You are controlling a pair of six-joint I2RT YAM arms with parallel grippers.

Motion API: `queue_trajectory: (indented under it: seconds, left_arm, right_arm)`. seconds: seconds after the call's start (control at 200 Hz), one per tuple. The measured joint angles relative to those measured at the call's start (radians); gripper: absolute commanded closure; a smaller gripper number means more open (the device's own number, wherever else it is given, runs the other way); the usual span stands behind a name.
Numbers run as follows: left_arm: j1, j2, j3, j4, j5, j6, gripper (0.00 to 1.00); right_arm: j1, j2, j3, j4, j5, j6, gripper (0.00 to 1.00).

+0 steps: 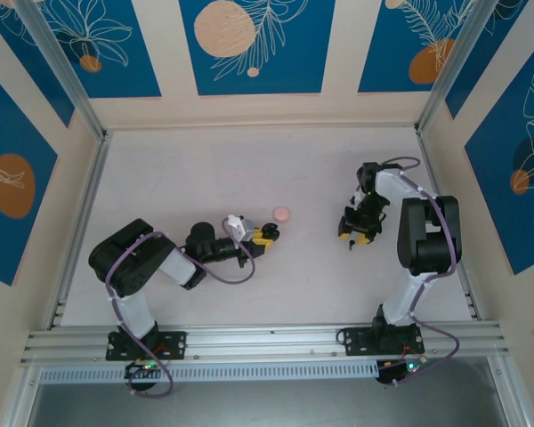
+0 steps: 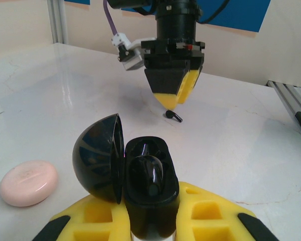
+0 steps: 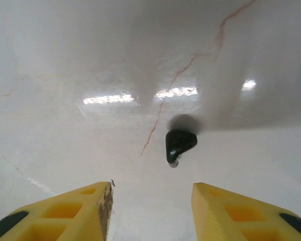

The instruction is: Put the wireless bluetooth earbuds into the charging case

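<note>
While the left gripper (image 2: 150, 201) pinches the open black case (image 2: 149, 186), lid (image 2: 98, 158) swung left, one black earbud (image 3: 179, 143) lies on the table (image 3: 65, 75) just ahead of the right gripper (image 3: 151, 193). Right fingers are spread with nothing between them, clear of the earbud. The closed pink case (image 2: 29, 183) sits on the table left of the black case, not touching it.

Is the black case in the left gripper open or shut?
Open: the black case has its lid swung aside, baring the inside.
</note>
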Motion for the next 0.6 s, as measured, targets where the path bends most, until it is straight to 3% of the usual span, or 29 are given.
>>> queue_trajectory:
  seconds: [0.6]
  left_arm:
    - [0.000, 0.000, 0.000, 0.000, 0.000, 0.000, 0.93]
  right_arm:
    - [0.005, 0.127, 0.069, -0.034, 0.059, -0.020, 0.60]
